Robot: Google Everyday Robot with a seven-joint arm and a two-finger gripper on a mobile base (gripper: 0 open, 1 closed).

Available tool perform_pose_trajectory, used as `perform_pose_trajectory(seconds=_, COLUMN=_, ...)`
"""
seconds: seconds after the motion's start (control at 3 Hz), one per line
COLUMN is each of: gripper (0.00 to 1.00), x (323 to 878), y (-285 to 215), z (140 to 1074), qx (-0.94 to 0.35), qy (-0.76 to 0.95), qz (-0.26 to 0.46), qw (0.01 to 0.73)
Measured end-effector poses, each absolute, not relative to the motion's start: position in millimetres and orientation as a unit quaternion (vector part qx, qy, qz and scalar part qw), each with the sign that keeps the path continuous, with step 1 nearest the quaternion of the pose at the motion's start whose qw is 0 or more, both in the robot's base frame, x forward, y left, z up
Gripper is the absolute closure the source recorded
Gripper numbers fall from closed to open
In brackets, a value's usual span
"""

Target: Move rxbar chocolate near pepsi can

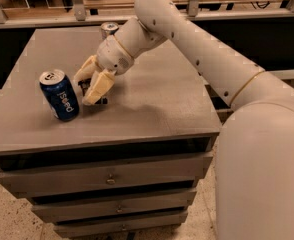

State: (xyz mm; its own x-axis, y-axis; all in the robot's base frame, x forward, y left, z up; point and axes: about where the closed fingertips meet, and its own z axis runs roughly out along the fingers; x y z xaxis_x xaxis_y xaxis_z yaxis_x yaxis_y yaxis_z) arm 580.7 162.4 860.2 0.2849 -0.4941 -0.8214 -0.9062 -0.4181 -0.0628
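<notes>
The pepsi can [60, 95] is dark blue with white lettering and a silver top. It stands upright at the left front of the grey table top [152, 99]. My gripper [91, 82] is just right of it, lowered to the table surface, with its cream fingers [100, 86] on either side of the rxbar chocolate [86, 87]. Dark parts of the bar show between the fingers and past the right one; the rest is hidden. The bar is a short gap from the can and does not touch it.
A second can with a silver top [108, 29] stands at the back of the table, behind my wrist. The table is a cabinet with drawers [107, 179] below. A railing and shelving run behind it.
</notes>
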Motion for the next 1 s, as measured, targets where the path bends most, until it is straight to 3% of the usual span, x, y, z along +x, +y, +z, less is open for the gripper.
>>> perform_pose_trajectory(seconds=0.67, gripper=0.0, x=578.5, y=168.0, z=857.5, qx=-0.754, qy=0.461, qz=0.38, qw=0.271)
perform_pose_trajectory(seconds=1.0, gripper=0.0, x=577.0, y=162.1, z=859.1, qx=-0.752, qy=0.468, qz=0.376, qw=0.271)
